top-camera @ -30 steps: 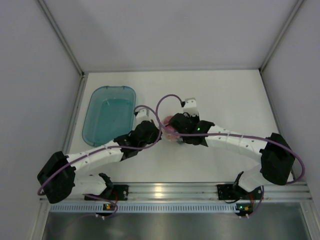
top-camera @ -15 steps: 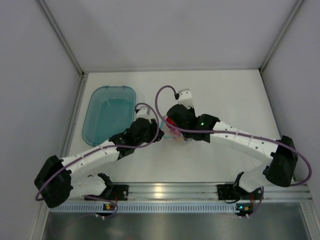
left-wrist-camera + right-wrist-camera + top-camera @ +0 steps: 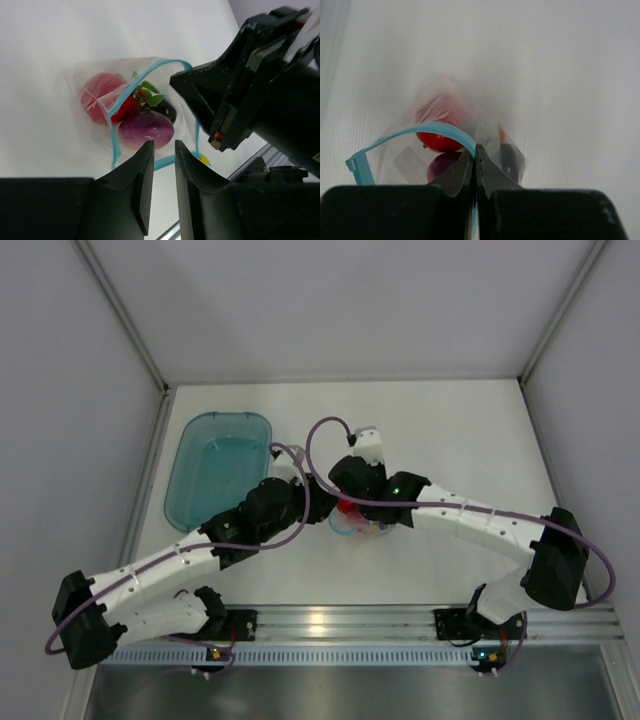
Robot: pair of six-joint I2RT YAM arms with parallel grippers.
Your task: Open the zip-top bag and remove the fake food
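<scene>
Zip-top bag (image 3: 80, 75) hangs above the white surface (image 3: 50, 40), right of the teal tub (image 3: 215, 475). Its mouth gapes, with fake food (image 3: 146, 129) inside: red, purple, dark and leafy green pieces. Right tool (image 3: 475, 150) pinches its blue zip strip (image 3: 440, 128). I cannot tell whether the nearly closed left tool (image 3: 163, 145) grips anything.

No text, label, brand, number or sign can be read in any view. A pale patch (image 3: 408, 163) shows on the bag (image 3: 440, 114) in the right wrist view, too blurred to tell whether it carries any print.
</scene>
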